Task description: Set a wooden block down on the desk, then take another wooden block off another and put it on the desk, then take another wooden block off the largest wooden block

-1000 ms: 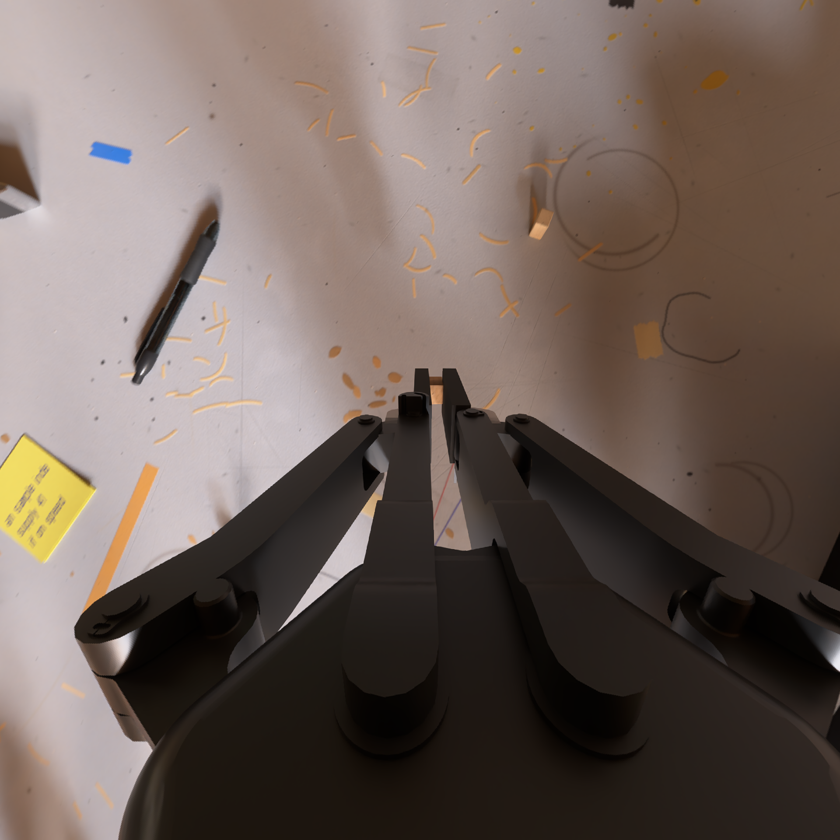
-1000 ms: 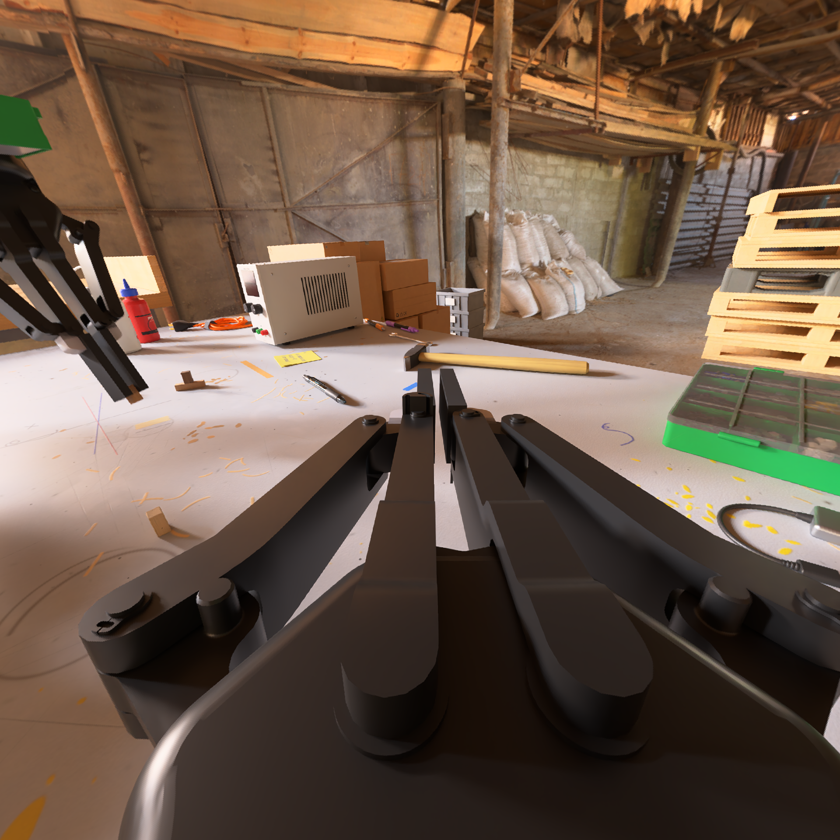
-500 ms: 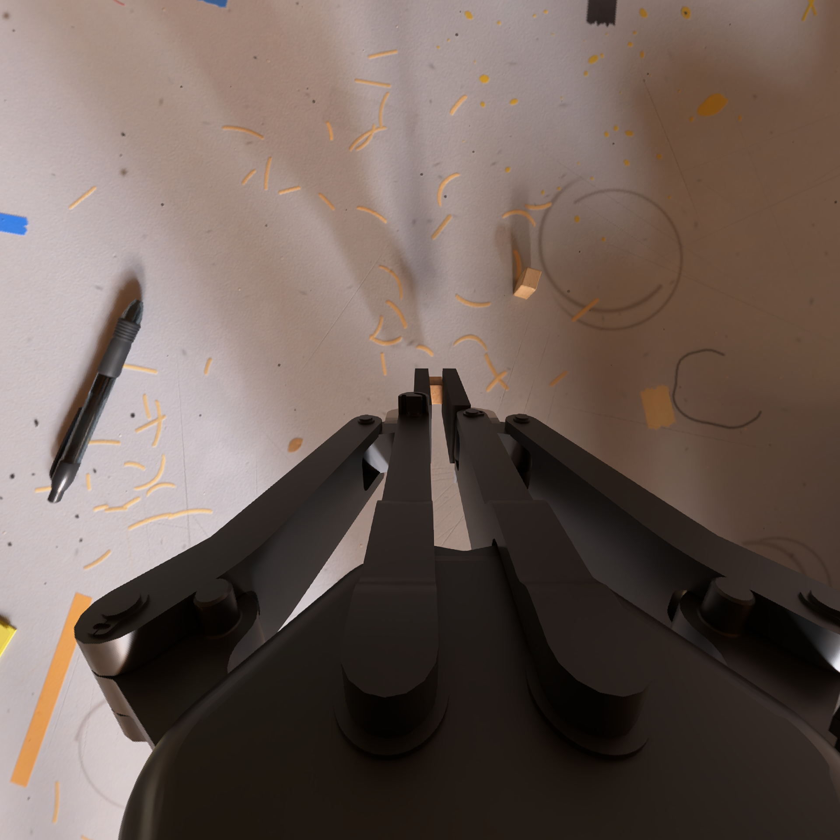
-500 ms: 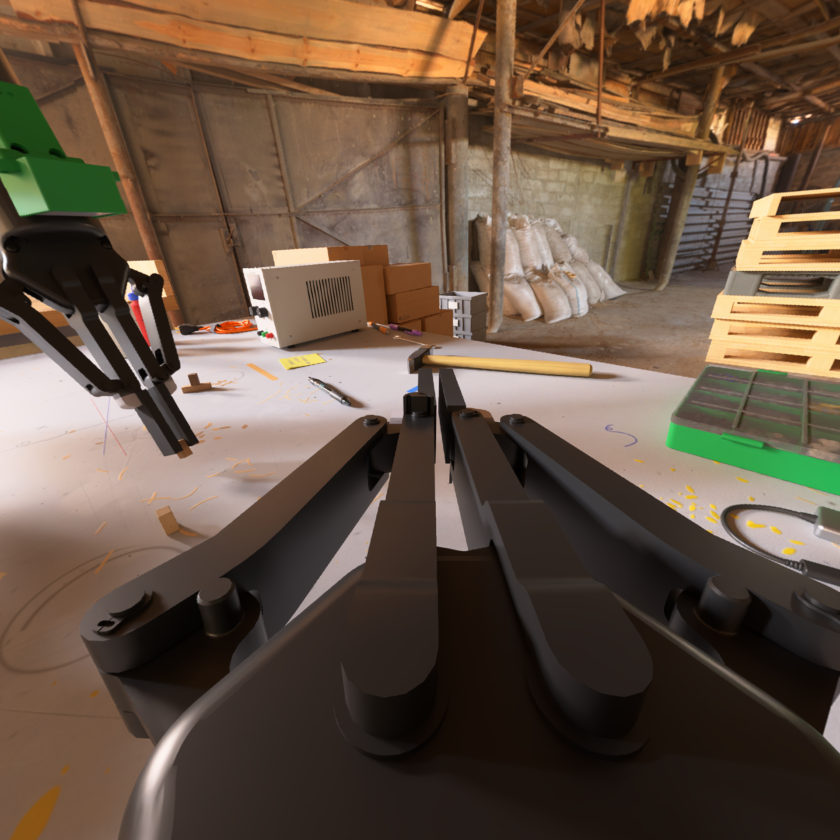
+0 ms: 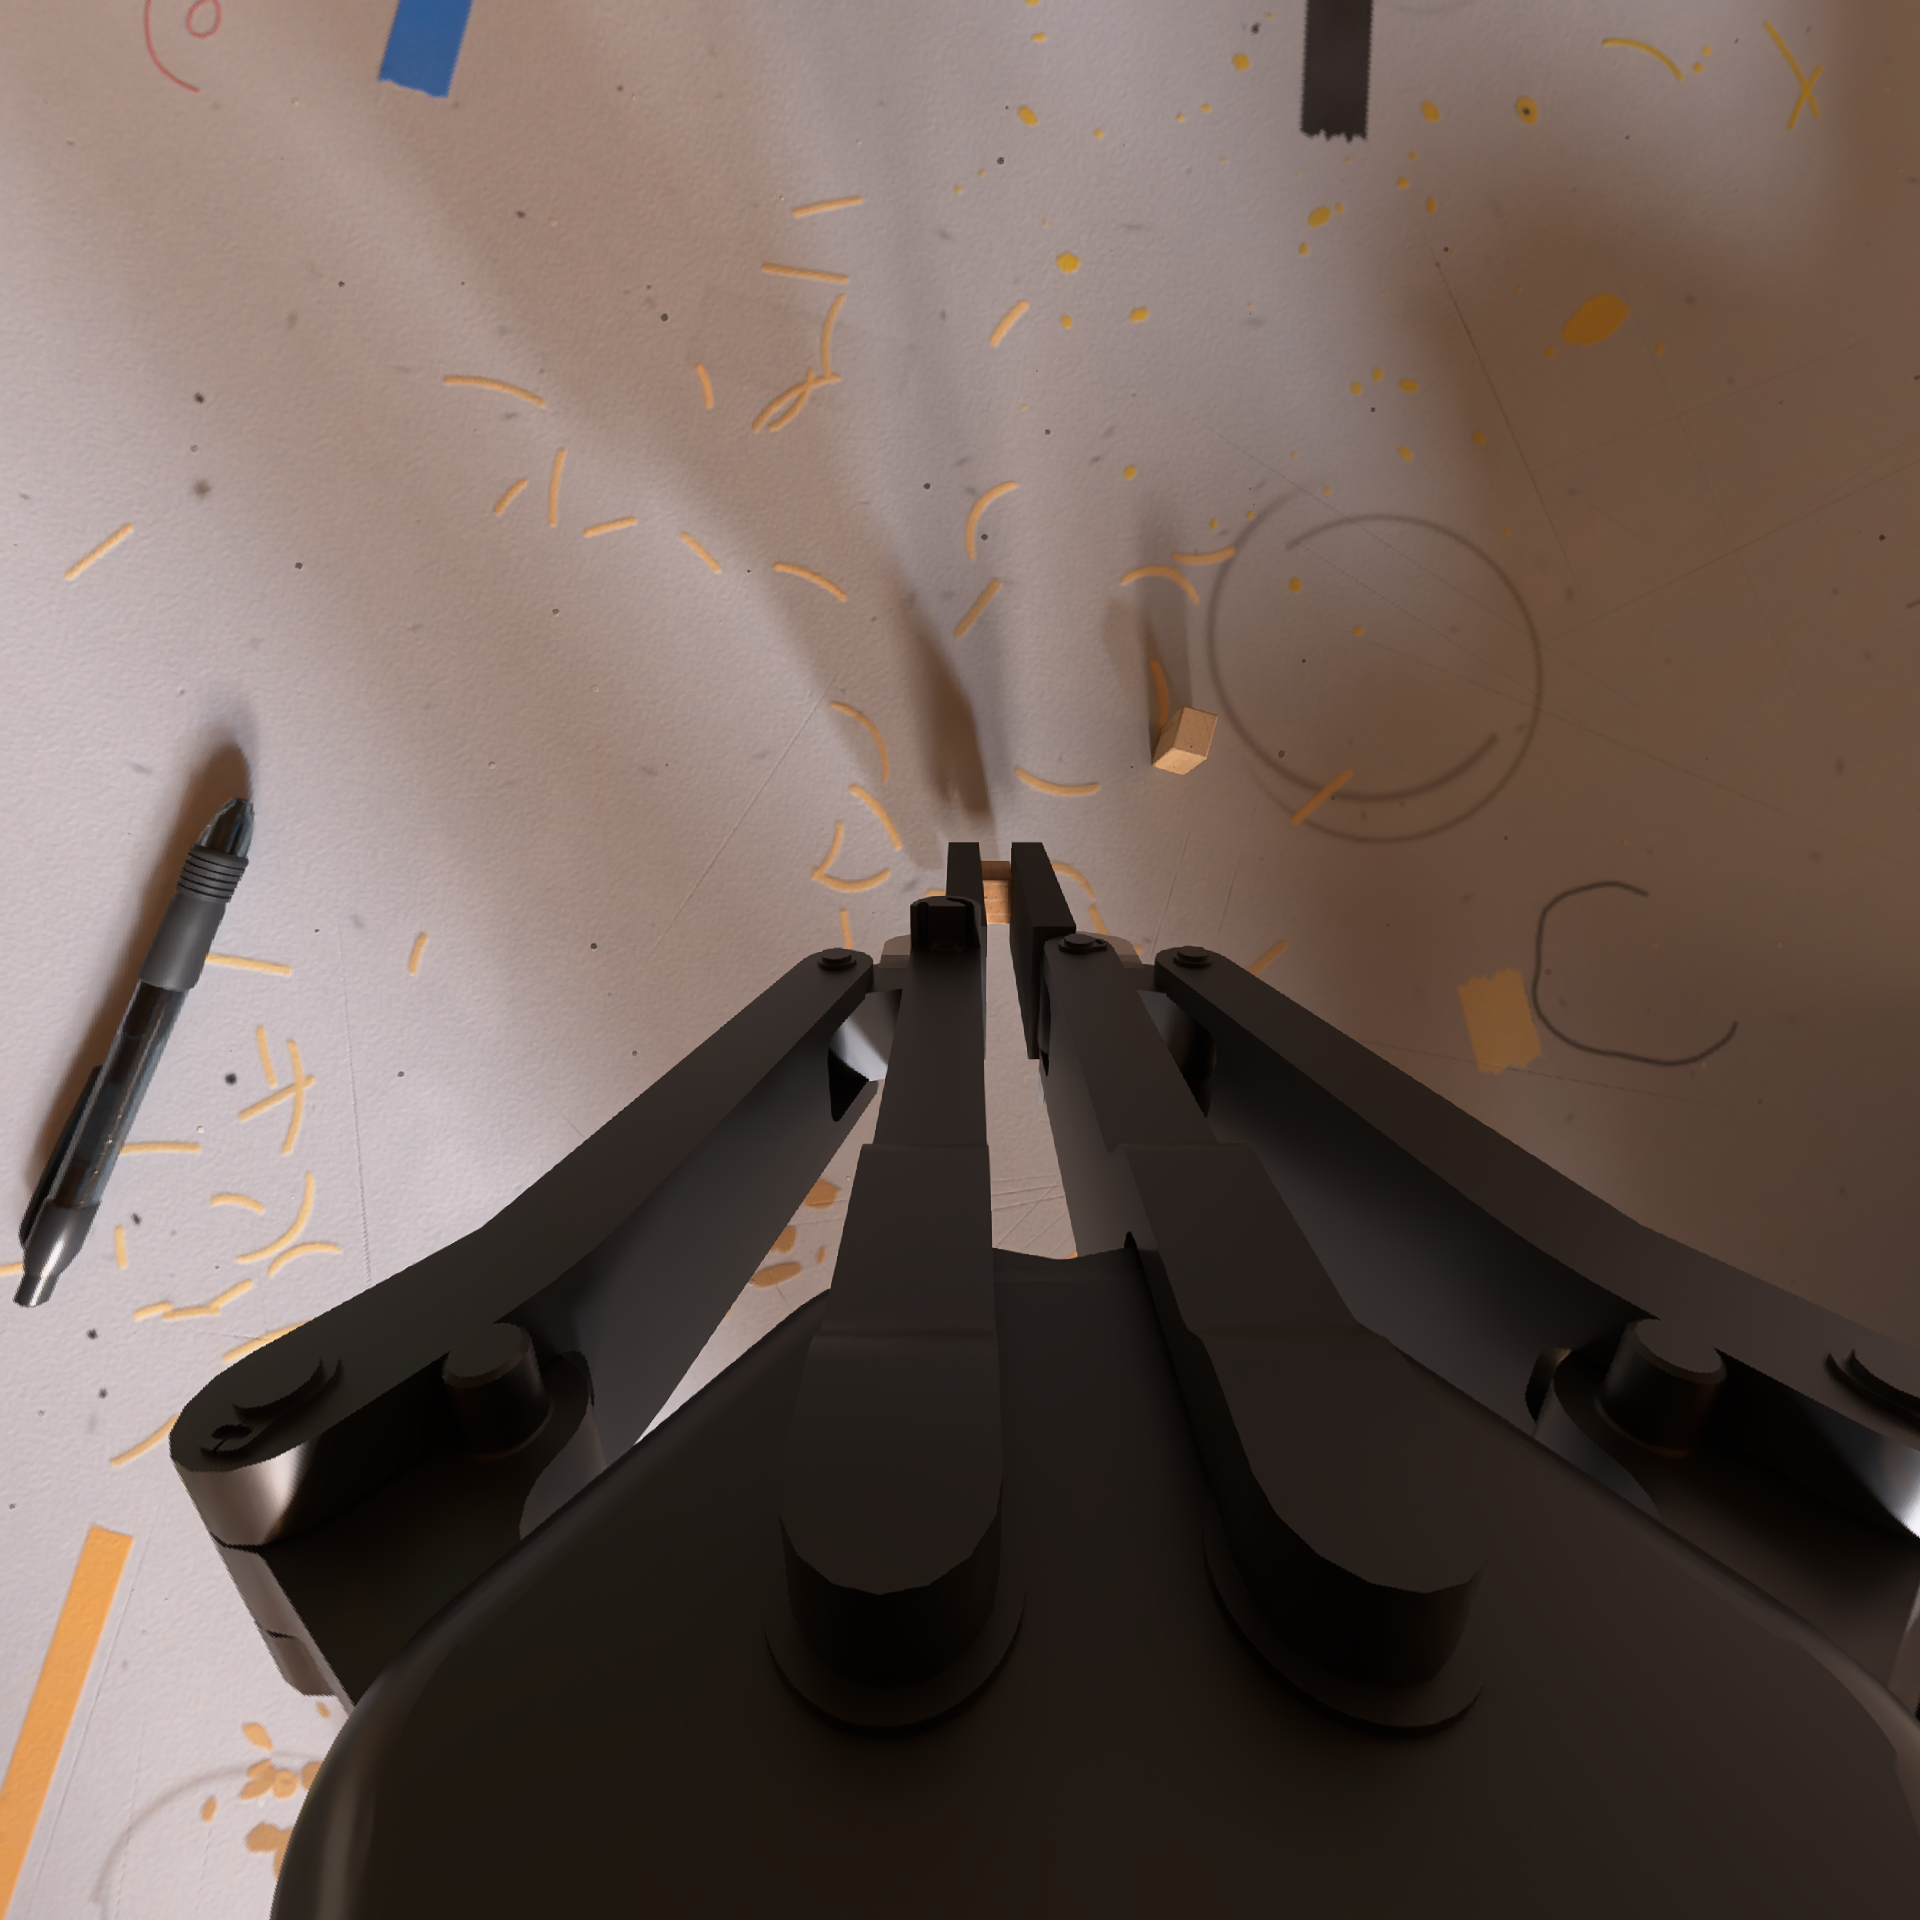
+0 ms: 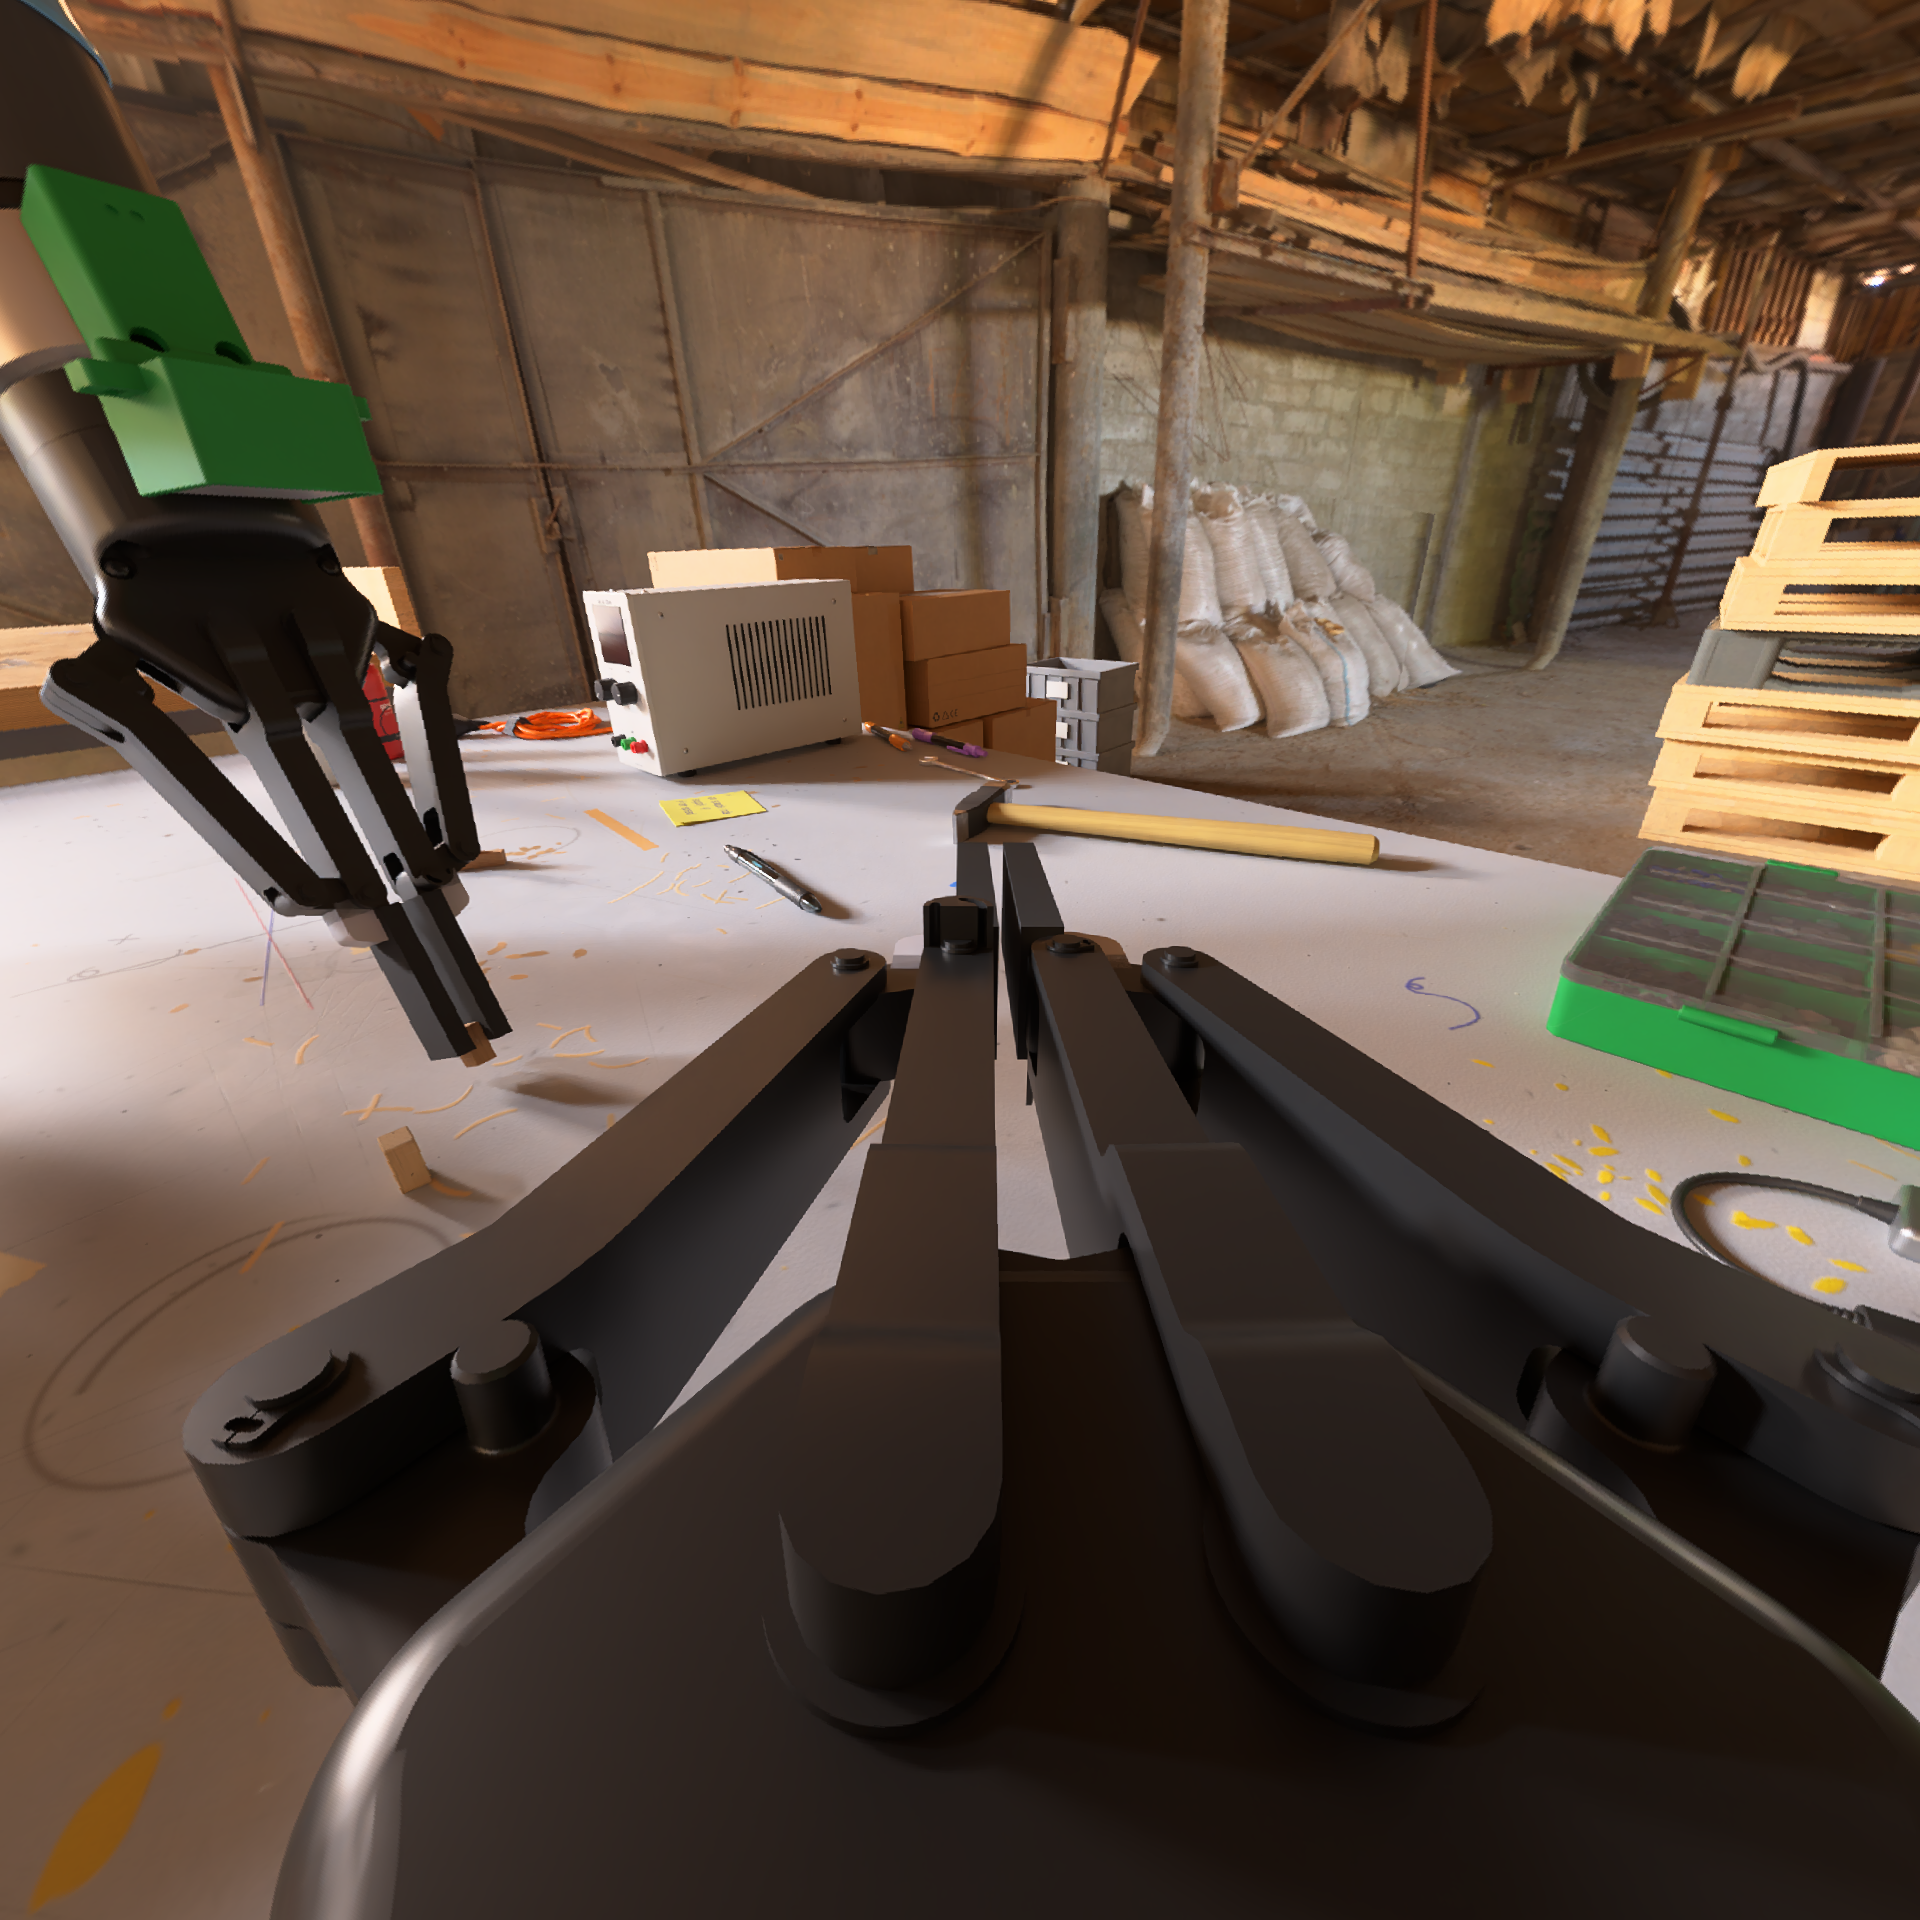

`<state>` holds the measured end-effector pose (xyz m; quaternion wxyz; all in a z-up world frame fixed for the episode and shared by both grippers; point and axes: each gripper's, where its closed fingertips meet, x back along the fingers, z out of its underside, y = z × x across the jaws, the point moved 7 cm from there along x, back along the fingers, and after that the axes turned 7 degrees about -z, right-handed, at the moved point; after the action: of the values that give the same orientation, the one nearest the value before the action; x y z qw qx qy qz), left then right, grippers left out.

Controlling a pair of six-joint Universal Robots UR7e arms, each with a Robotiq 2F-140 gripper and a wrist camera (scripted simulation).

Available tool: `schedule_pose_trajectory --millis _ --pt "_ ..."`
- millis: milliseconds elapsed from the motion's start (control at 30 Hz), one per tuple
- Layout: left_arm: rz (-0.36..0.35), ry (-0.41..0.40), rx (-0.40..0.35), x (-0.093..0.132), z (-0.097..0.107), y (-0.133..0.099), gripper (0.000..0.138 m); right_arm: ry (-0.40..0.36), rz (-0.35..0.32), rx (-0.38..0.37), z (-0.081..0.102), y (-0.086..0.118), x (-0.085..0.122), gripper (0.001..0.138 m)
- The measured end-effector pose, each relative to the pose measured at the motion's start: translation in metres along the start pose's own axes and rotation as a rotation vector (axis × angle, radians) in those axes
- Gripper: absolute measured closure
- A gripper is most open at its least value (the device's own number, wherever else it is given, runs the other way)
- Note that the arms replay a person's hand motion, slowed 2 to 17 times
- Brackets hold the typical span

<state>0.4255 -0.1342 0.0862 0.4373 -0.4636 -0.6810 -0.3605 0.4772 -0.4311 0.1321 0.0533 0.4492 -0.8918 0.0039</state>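
My left gripper (image 5: 994, 868) is shut on a small wooden block (image 5: 995, 896) and holds it a little above the white desk (image 5: 520, 675). In the right wrist view the same gripper (image 6: 464, 1039) hangs at the left with the block (image 6: 478, 1051) between its tips. A second small wooden block (image 5: 1182, 740) lies on the desk to the right of my left gripper; it also shows in the right wrist view (image 6: 405, 1158). Another wooden piece (image 6: 486, 859) shows behind the left gripper, mostly hidden. My right gripper (image 6: 995, 871) is shut and empty, raised over the desk.
A black pen (image 5: 135, 1049) lies left of the left gripper. A hammer (image 6: 1174, 828), yellow note (image 6: 712, 806), pen (image 6: 774, 878), beige instrument box (image 6: 727, 670), green parts case (image 6: 1756, 966) and cable (image 6: 1787, 1210) are on the desk. Wood shavings are scattered about.
My left gripper, still holding the block, has moved across the desk toward the lying block and closer to the right arm, and seems lower. The right gripper has stayed in place.
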Motion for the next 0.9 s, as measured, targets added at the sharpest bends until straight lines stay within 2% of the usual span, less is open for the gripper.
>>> schedule_pose_trajectory --millis 733,900 --pt "0.005 -0.014 -0.03 -0.0024 0.0019 -0.0046 0.13 0.007 -0.009 0.008 -0.0002 0.0003 0.0008 0.135" --pt "0.007 -0.033 -0.057 -0.0019 0.0035 -0.0078 0.124 0.008 -0.007 0.007 0.0001 0.0002 0.0007 0.135"
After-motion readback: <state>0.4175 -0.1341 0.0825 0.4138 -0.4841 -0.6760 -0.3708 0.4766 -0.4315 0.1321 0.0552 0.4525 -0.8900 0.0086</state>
